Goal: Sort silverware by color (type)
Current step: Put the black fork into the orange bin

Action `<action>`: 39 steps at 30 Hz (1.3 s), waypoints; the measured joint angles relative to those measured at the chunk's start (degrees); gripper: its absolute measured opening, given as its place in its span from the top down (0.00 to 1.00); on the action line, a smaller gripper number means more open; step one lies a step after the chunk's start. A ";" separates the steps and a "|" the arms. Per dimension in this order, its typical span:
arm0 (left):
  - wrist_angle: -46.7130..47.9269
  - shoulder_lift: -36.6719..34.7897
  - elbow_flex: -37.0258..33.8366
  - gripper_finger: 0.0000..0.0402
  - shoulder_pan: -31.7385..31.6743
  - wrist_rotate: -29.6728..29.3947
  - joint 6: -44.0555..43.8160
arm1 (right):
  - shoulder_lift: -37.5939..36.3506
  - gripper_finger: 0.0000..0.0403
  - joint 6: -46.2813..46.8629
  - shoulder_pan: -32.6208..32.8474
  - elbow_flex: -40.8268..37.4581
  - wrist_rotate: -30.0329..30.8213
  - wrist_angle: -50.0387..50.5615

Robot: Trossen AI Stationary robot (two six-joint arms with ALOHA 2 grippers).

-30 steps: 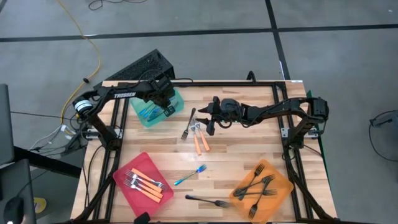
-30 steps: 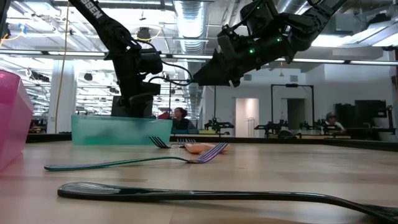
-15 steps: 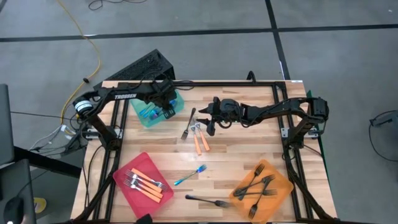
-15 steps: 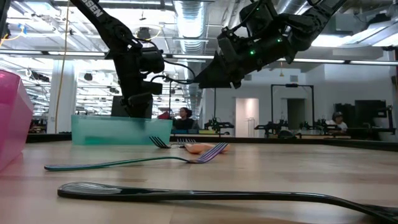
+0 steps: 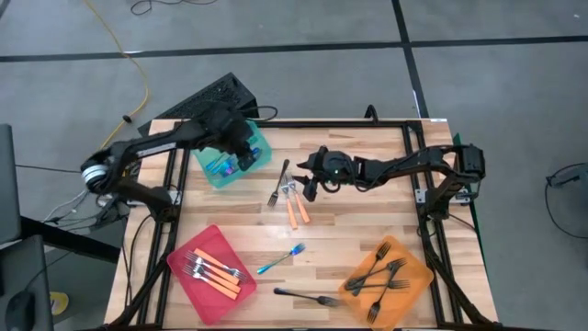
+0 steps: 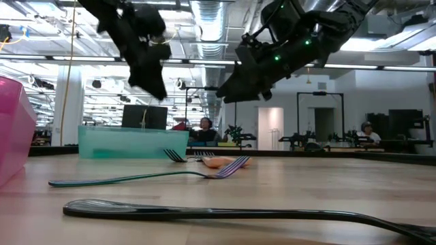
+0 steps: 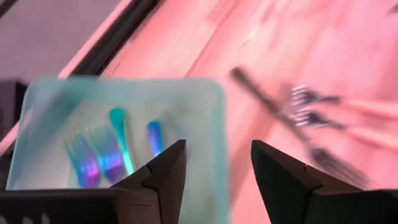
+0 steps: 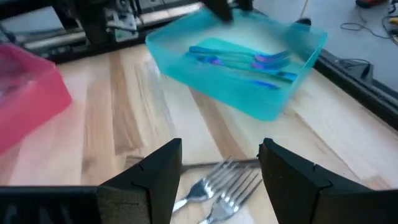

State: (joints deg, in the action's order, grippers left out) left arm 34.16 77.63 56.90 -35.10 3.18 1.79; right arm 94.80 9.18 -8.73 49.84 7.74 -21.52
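Wooden tabletop [image 5: 349, 230]: orange-handled metal-tined forks [image 5: 296, 210] were seen just below right claw [image 5: 310, 187], released; left claw [image 7: 214, 168] released, empty, farther off.

Left gripper [image 5: 241, 158] hangs raised, fingers [image 7: 163, 167] apart; right gripper [image 5: 309, 188] hovers, fingers [image 8: 155, 168] apart.

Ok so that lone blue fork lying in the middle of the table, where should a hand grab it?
Grip the blue fork at mid-handle, coming straight down from above. It lies flat and alone on the table, and the slim handle suits fingers closing across it.
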 joint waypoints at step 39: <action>0.10 -21.10 0.00 0.59 25.03 -5.40 -5.08 | 20.87 0.42 -30.62 11.38 17.86 7.40 4.81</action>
State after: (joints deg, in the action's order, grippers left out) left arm 34.26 56.53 56.90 -10.07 -2.22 -3.29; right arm 115.68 -21.44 2.65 67.70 15.14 -16.71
